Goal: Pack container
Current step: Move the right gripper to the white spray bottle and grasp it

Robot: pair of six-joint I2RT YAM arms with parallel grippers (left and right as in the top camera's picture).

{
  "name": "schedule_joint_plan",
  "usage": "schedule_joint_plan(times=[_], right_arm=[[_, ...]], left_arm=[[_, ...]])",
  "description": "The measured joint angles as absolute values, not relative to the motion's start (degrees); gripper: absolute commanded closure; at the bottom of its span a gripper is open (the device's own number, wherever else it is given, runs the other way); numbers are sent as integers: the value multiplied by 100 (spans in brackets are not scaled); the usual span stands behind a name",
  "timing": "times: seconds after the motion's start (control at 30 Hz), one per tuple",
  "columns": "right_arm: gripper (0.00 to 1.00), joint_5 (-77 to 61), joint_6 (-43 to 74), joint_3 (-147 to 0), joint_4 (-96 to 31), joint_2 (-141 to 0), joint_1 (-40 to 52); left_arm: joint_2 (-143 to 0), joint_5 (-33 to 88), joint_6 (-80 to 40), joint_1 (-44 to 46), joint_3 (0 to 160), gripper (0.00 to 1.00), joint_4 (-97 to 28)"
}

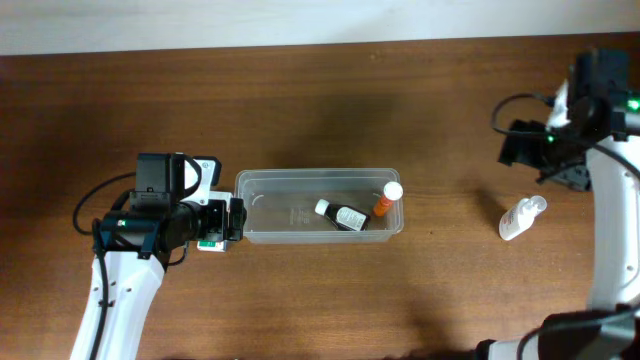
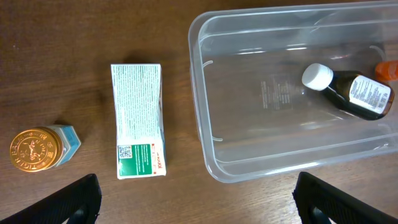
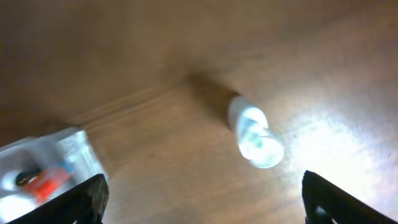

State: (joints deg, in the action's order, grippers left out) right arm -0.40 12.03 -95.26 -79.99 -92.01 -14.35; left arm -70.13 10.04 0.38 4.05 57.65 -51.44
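The clear plastic container lies lengthwise at the table's middle. In it are a dark bottle with a white cap and an orange bottle with a white cap. My left gripper is open and empty, above the table just off the container's left end. The left wrist view shows the container's rim, the dark bottle, a white-and-green carton and a gold-lidded jar. My right gripper is open and empty, high over the right side. A white bottle lies below it and shows in the right wrist view.
The carton peeks out under my left gripper in the overhead view; the jar is hidden there by the arm. The container's right end shows blurred at the left of the right wrist view. The table's far edge meets a white wall.
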Motion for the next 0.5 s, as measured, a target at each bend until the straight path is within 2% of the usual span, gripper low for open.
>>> schedule_joint_plan(times=[0.27,0.5], right_arm=[[6,-301,1153,-8112,-7159,-9325,-2285],[7,-478,1138,-7426,-6626,-9334,-2434]], left_arm=[[-7013,1007,40,405,5765,1,-5144],[-7015,1004,38,405,5765,1,-5140]])
